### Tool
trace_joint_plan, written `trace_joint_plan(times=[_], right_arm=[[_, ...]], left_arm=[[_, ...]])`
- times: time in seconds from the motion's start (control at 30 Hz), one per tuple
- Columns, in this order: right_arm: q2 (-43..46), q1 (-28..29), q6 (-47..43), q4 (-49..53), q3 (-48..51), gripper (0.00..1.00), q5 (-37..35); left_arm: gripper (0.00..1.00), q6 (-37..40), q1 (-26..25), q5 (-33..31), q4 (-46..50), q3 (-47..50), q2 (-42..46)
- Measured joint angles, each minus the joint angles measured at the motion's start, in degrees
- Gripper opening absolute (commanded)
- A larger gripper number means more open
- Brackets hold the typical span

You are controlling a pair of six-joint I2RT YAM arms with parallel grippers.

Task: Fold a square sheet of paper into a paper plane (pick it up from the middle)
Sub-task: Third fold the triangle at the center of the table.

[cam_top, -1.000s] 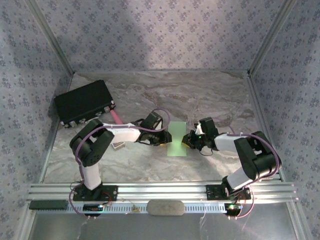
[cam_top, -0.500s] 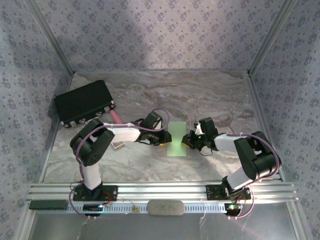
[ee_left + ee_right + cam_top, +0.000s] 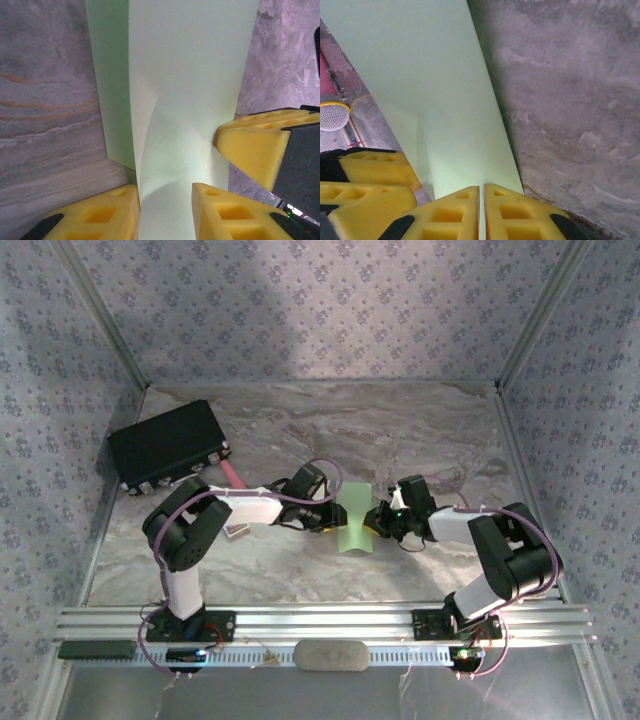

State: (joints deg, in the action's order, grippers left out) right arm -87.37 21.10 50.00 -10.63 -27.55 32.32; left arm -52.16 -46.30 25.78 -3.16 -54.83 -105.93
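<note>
The square sheet of paper (image 3: pixel 352 523), already folded to a narrow strip, hangs just above the table (image 3: pixel 400 430) midway between its side edges. The right gripper (image 3: pixel 481 192) is pinched tight on one long edge. The left gripper (image 3: pixel 165 195) stands part-way apart, its pads not yet closed on a curled layer. To crease cleanly, I would draw the strip taut and align the edges before pressing.

Overhead view from behind; wrist cameras tight on shared sheet (image 3: pixel 190 75)
</note>
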Motion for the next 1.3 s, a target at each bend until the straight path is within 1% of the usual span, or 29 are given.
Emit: trace_joint_plan(times=[0.3,0.5,0.6,0.7,0.8,0.97,1.1,1.17,1.2,1.3], right_arm=[[0.00,0.00,0.00,0.00,0.00,0.12,0.00],[0.00,0.00,0.00,0.00,0.00,0.12,0.00],[0.00,0.00,0.00,0.00,0.00,0.12,0.00],[0.00,0.00,0.00,0.00,0.00,0.12,0.00],[0.02,0.04,0.02,-0.11,0.00,0.15,0.07],[0.59,0.22,0.13,-0.35,0.09,0.21,0.28],[2.56,0.44,-0.07,0.17,0.52,0.40,0.42],[4.42,0.59,-0.42,1.22,0.72,0.52,0.17],[5.64,0.59,-0.96,2.08,0.74,0.55,-0.07],[10.08,1.22,-2.99,4.22,0.79,0.56,-1.38]], left_arm=[[0.32,-0.07,0.00,-0.07,-0.26,0.04,0.15],[0.29,-0.46,0.02,-0.39,-1.16,1.01,0.79],[0.25,-0.59,0.04,-0.81,-1.27,1.31,0.83],[0.17,-0.87,0.07,-1.14,-1.38,1.53,0.83],[0.10,-1.20,0.07,-1.14,-1.42,1.60,0.85],[0.00,-1.46,0.07,-1.18,-1.38,1.75,1.60],[0.00,-1.79,0.24,-1.16,-1.57,2.71,3.32],[0.00,-2.43,0.57,-1.14,-1.60,3.82,4.59],[0.00,-2.67,0.79,-1.16,-1.60,4.42,5.11],[0.00,-3.52,1.57,-1.14,-1.44,5.97,6.56]])
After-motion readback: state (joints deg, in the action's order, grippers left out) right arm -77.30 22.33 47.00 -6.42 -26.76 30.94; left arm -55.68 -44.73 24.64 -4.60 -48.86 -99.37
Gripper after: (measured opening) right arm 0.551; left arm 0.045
